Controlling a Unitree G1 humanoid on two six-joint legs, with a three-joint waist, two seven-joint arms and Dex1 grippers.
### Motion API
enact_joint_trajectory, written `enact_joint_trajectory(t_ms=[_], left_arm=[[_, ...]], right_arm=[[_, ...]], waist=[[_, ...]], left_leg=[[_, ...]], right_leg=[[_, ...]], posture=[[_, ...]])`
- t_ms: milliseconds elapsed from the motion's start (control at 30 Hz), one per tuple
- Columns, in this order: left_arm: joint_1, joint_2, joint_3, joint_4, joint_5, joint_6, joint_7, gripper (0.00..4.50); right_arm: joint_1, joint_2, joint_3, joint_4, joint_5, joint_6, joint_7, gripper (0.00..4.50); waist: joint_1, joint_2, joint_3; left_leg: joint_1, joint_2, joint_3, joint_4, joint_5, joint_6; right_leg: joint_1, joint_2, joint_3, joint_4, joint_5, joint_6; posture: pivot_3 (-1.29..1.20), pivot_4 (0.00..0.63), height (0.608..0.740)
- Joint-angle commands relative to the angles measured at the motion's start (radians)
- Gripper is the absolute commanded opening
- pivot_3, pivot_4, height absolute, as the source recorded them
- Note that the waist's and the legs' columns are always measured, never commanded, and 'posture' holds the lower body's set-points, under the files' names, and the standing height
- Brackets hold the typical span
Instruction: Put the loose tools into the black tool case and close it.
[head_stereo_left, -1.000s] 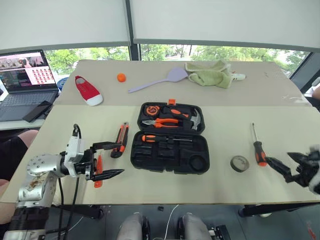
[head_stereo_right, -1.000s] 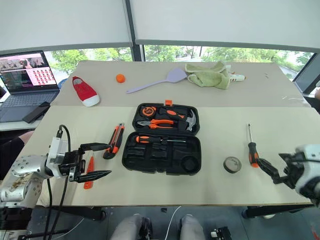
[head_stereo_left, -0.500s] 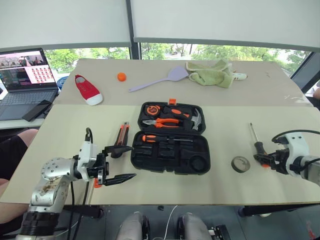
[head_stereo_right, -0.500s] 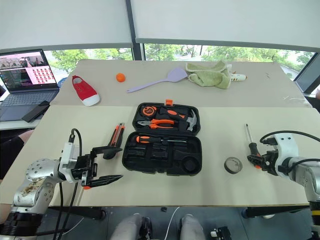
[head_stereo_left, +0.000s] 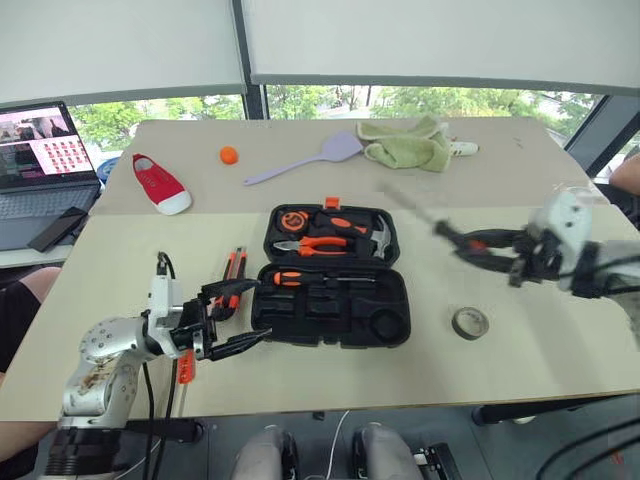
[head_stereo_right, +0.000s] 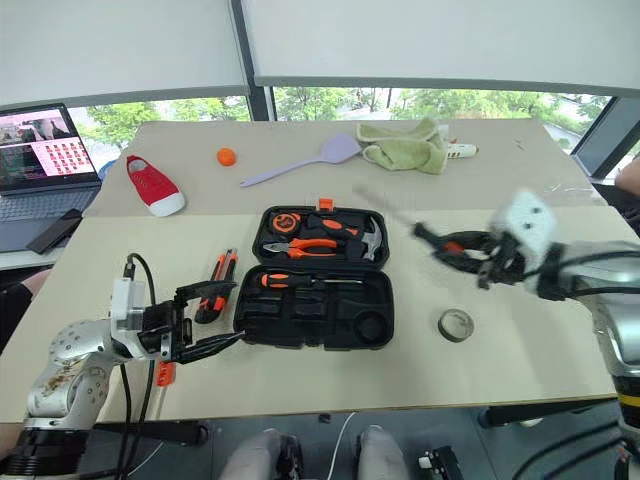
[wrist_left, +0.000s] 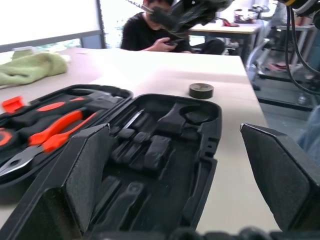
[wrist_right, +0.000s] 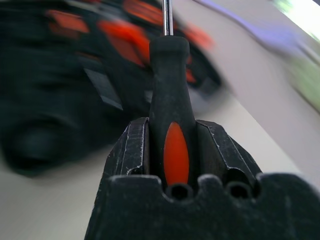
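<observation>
While the left gripper waits at the lower left of the frame with its fingers spread wide and empty, just beside the near left corner of the black tool case, the small all-orange screwdriver lies on the tabletop beneath that arm. Slightly farther up, the utility knife rests on the tabletop just left of the case. At the lower right, the tape roll sits apart from the case on the bare surface. Above it, at the middle right, the right gripper carries an orange-and-black screwdriver clear of the tabletop, its fingers clamped on the handle and the shaft pointing toward the case. The case lies open at centre; a second orange-and-black screwdriver already sits in the near half, with the pliers in the far half. Farthest away lie the red shoe, the lilac spatula and the green cloth.

The step in hand appears to be the transfer of the gripped screwdriver. The next move calls for aligning it with a free slot, then lowering and releasing.
</observation>
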Motion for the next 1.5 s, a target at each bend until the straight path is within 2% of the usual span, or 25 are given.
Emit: enact_joint_trajectory(t_ms=[33, 100, 233, 367, 767, 800, 900, 1000, 1067, 1167, 1333, 1500], left_arm=[[0.036, 0.023, 0.056, 0.008, -0.005, -0.035, -0.001, 4.5], [0.056, 0.032, 0.068, 0.012, 0.003, -0.044, -0.004, 4.5], [0.086, 0.038, 0.074, -0.016, 0.006, -0.045, 0.008, 4.5], [0.103, 0.036, 0.076, -0.046, 0.004, -0.037, 0.031, 4.5], [0.08, 0.049, 0.023, -0.144, 0.043, 0.012, 0.126, 4.5], [0.07, 0.055, 0.014, -0.151, 0.05, 0.021, 0.132, 4.5], [0.041, 0.072, -0.011, -0.168, 0.072, 0.047, 0.155, 4.5], [0.021, 0.081, -0.028, -0.178, 0.082, 0.065, 0.17, 4.5], [0.018, 0.087, -0.035, -0.178, 0.088, 0.065, 0.17, 4.5], [0.004, 0.09, -0.046, -0.164, 0.111, 0.054, 0.169, 4.5], [-0.05, 0.093, -0.074, -0.164, 0.187, 0.082, 0.254, 4.5], [-0.059, 0.097, -0.078, -0.181, 0.192, 0.109, 0.278, 4.5]], right_arm=[[-0.15, 0.027, 0.211, 0.018, -0.126, 0.129, 0.065, 1.0], [-0.222, 0.083, 0.285, 0.043, -0.192, 0.161, 0.036, 1.0], [-0.273, 0.103, 0.41, 0.055, -0.299, 0.22, 0.053, 1.0], [-0.276, 0.127, 0.444, 0.057, -0.338, 0.249, 0.046, 1.0], [-0.26, 0.194, 0.44, 0.069, -0.386, 0.246, 0.031, 1.0], [-0.26, 0.195, 0.439, 0.07, -0.383, 0.238, 0.04, 1.51], [-0.264, 0.204, 0.415, 0.084, -0.376, 0.205, 0.044, 2.45], [-0.279, 0.214, 0.333, 0.093, -0.306, 0.196, 0.072, 3.48], [-0.29, 0.221, 0.277, 0.102, -0.257, 0.205, 0.088, 3.48], [-0.293, 0.257, 0.2, 0.157, -0.208, 0.109, 0.083, 3.48], [-0.21, 0.354, 0.168, 0.217, -0.176, 0.064, 0.036, 2.2], [-0.141, 0.393, 0.222, 0.261, -0.219, 0.009, 0.022, 0.42]], waist=[[0.003, 0.0, 0.001], [0.014, 0.0, 0.001], [0.024, 0.0, 0.001], [0.021, 0.0, 0.001], [0.013, 0.0, 0.001], [0.013, 0.0, 0.001], [0.014, 0.0, 0.001], [0.014, 0.0, 0.001], [0.013, 0.0, 0.001], [0.013, 0.0, 0.001], [0.014, 0.0, 0.001], [0.015, 0.0, 0.001]], left_leg=[[-0.001, 0.0, 0.0, 0.0, 0.0, 0.0], [-0.004, 0.0, -0.001, 0.001, 0.0, 0.0], [-0.008, -0.002, -0.001, 0.003, 0.0, 0.0], [-0.012, -0.003, -0.001, 0.003, -0.001, 0.001], [-0.012, -0.002, -0.002, 0.003, 0.0, 0.0], [-0.011, -0.002, -0.002, 0.003, 0.0, 0.0], [-0.011, -0.002, -0.002, 0.003, 0.0, -0.001], [-0.012, -0.002, -0.002, 0.003, 0.0, -0.001], [-0.012, -0.002, -0.002, 0.003, 0.0, -0.001], [-0.012, -0.001, -0.002, 0.003, 0.0, -0.001], [-0.011, -0.001, -0.003, 0.003, 0.001, -0.002], [-0.011, -0.002, -0.002, 0.003, 0.001, -0.002]], right_leg=[[-0.001, -0.002, 0.0, 0.0, 0.0, -0.001], [-0.002, -0.004, -0.003, 0.0, 0.0, -0.002], [-0.006, -0.009, -0.006, 0.0, 0.001, -0.001], [-0.007, -0.016, -0.01, -0.001, 0.001, -0.001], [-0.005, -0.008, -0.013, -0.001, 0.001, -0.001], [-0.005, -0.008, -0.013, -0.001, 0.001, -0.001], [-0.005, -0.006, -0.013, -0.001, 0.001, -0.001], [-0.005, -0.006, -0.013, -0.001, 0.001, -0.001], [-0.005, -0.005, -0.013, -0.001, 0.001, -0.001], [-0.005, -0.005, -0.013, -0.001, 0.001, -0.001], [-0.004, -0.004, -0.013, -0.001, 0.001, -0.001], [-0.003, -0.005, -0.012, -0.001, 0.001, -0.001]], posture=[[0.0, 0.15, 0.74], [0.0, 0.15, 0.74], [0.0, 0.15, 0.74], [0.0, 0.15, 0.74], [0.0, 0.15, 0.74], [0.0, 0.15, 0.74], [0.0, 0.15, 0.74], [0.0, 0.15, 0.74], [0.0, 0.15, 0.74], [0.0, 0.15, 0.74], [0.0, 0.15, 0.74], [0.0, 0.15, 0.74]])
